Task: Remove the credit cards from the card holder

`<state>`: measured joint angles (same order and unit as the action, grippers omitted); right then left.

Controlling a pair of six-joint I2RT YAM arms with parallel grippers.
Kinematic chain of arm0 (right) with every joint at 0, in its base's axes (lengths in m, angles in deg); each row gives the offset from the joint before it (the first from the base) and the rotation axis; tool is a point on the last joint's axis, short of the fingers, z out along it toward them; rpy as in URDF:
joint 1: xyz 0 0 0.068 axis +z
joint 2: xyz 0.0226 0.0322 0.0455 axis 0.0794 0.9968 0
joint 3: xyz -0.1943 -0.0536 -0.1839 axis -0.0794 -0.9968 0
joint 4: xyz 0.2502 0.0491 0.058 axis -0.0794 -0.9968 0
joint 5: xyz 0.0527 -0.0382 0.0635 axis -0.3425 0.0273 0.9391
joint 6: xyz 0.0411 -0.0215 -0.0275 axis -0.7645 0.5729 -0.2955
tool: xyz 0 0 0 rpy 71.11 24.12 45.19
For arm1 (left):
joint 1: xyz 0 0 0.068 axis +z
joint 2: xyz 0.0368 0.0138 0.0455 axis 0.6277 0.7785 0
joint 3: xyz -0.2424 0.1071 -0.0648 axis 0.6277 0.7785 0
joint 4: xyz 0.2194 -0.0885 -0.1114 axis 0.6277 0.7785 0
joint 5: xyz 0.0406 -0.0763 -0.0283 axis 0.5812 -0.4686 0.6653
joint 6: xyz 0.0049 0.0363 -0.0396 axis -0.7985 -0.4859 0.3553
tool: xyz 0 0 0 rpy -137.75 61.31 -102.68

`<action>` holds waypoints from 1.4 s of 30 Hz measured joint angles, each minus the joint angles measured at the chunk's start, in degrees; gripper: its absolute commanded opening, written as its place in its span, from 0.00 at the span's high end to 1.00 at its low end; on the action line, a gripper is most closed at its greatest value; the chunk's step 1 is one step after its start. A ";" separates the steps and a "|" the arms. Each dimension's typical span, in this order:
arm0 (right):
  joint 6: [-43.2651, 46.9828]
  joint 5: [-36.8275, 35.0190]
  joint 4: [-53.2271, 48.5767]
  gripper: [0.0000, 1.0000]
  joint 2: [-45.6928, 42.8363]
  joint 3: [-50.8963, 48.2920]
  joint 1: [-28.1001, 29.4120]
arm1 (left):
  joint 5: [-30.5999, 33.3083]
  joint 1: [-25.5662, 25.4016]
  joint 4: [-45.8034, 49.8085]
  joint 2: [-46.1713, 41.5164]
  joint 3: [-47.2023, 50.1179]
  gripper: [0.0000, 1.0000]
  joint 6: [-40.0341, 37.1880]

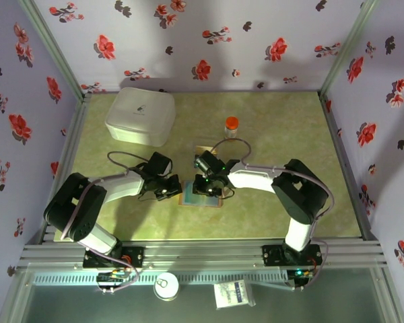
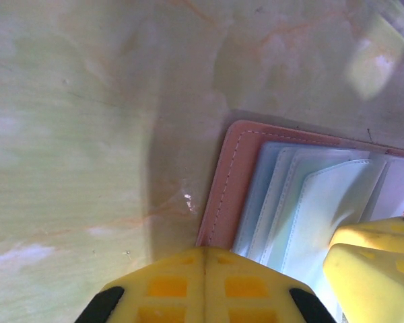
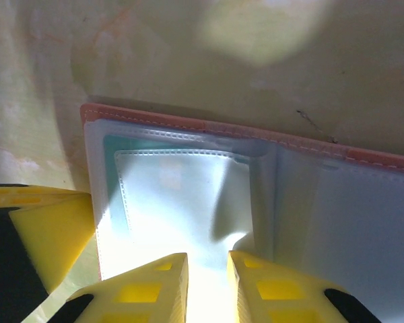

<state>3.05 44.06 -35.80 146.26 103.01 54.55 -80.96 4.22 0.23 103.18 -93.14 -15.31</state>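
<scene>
right wrist view shows our right end effector (image 3: 207, 279) slightly parted over the brown leather-like card holder (image 3: 188, 122) open on the green table (image 3: 289, 74), left end effector (image 2: 204, 261) closed at its edge, so we judge extraction barely begun, next pinching the teal card (image 3: 111, 145) free.

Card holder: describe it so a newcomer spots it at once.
On the green table, nearer than the orange-capped jar, lies the card holder. It is flat and open, pinkish-brown stitched border around clear blue-grey pockets, unlike the bulky white box.

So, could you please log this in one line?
brown leather card holder open | left claw shut | right claw at clear sleeves, grip unclear
</scene>
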 measured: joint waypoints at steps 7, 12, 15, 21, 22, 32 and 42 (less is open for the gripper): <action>0.02 1.40 4.48 0.76 -1.55 -3.54 -0.70 | 0.00 0.00 0.04 0.02 -0.04 0.96 0.00; 0.02 2.89 8.31 0.76 -2.43 -6.12 -1.38 | 0.07 0.00 0.17 -0.09 -0.09 0.95 0.02; 0.02 3.63 10.58 0.77 -2.89 -7.50 -1.66 | 0.46 -0.15 0.37 -0.37 -0.09 0.94 0.02; 0.02 5.35 15.32 0.79 -3.26 -10.23 -2.19 | 1.86 -0.37 2.51 -2.21 -0.02 0.91 0.28; 0.02 5.57 15.80 0.79 -3.39 -10.56 -2.32 | 2.01 -0.37 2.71 -2.54 -0.02 0.91 0.48; 0.04 7.61 19.96 0.80 -3.87 -13.05 -3.26 | 2.91 -2.14 3.08 -5.33 -0.04 0.76 2.49; 0.46 9.38 23.82 0.81 -4.24 -15.32 -3.80 | 3.32 -5.25 1.75 -4.79 -1.66 0.66 4.59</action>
<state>3.51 53.43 -11.98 142.02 87.68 50.75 -77.63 -1.02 1.98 98.39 -94.80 -10.72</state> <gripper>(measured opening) 0.193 0.329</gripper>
